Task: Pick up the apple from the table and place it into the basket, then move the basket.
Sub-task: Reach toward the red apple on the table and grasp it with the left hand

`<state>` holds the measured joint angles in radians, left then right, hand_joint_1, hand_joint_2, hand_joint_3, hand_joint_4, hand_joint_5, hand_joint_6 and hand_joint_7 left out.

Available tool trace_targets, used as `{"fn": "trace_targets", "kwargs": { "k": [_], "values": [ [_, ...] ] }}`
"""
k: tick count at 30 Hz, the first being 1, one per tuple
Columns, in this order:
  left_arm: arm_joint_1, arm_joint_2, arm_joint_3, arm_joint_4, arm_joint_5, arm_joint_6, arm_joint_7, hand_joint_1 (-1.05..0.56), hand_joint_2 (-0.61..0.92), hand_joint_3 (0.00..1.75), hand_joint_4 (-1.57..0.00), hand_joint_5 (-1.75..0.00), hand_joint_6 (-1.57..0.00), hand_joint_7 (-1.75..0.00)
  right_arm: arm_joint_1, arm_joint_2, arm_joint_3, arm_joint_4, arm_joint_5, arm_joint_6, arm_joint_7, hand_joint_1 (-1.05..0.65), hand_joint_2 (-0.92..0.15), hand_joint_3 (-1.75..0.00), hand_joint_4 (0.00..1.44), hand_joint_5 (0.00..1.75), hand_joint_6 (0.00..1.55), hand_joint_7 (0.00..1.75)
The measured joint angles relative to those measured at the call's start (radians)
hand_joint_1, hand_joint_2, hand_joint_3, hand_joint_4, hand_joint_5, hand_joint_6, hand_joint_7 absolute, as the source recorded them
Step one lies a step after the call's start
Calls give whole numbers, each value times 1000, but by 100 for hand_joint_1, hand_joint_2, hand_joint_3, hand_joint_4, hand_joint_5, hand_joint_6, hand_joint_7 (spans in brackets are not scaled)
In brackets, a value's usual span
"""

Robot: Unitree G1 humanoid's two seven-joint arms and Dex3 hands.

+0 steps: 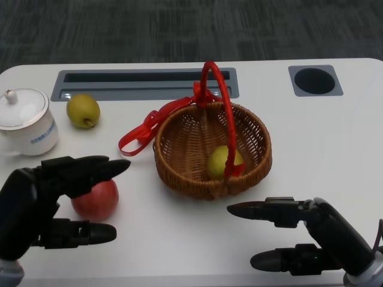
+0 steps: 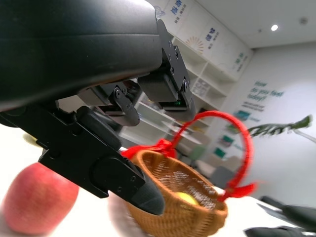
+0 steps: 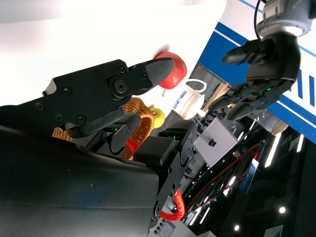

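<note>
The left hand (image 1: 45,200) hovers with fingers spread around the apple (image 1: 96,199), upper fingers over its top, lower ones in front, no grip visible; the right hand (image 1: 305,236) hovers open and empty beside the basket (image 1: 179,155), fingers pointing left. One smooth red apple sits on the white table (image 1: 335,149), left of one round woven wicker basket with a red-wrapped handle and ribbon; two yellow-green pears, one (image 1: 224,161) inside the basket, one (image 1: 82,110) near a glossy white lidded cup (image 1: 27,122).
</note>
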<state>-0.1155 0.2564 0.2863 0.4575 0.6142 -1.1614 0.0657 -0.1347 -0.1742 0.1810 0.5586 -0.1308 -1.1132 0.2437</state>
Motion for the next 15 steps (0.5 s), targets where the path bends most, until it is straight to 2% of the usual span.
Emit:
{"fn": "trace_targets", "kwargs": {
  "k": [3, 7, 11, 15],
  "values": [
    [-52, 56, -41, 76, 119, 64, 140, -83, 66, 1, -68, 0, -58, 0, 2, 0, 0, -3, -2, 1, 0, -51, -87, 0, 75, 0, 69, 0],
    [-118, 117, -152, 186, 227, 172, 279, -83, 63, 0, -67, -1, -55, 0, 5, -1, -2, -9, -3, 2, 0, -51, -88, 0, 74, 0, 69, 0],
    [-198, 152, -271, 316, 265, 278, 356, -81, 61, 0, -63, 0, -52, 0, 7, -1, -4, -11, -8, 1, 0, -52, -88, 0, 74, 0, 69, 0],
    [-286, 156, -389, 471, 272, 369, 386, -80, 62, 0, -63, -1, -50, -1, 9, -2, -4, -13, -7, 1, 0, -52, -88, 0, 74, 0, 69, 0]
  ]
}}
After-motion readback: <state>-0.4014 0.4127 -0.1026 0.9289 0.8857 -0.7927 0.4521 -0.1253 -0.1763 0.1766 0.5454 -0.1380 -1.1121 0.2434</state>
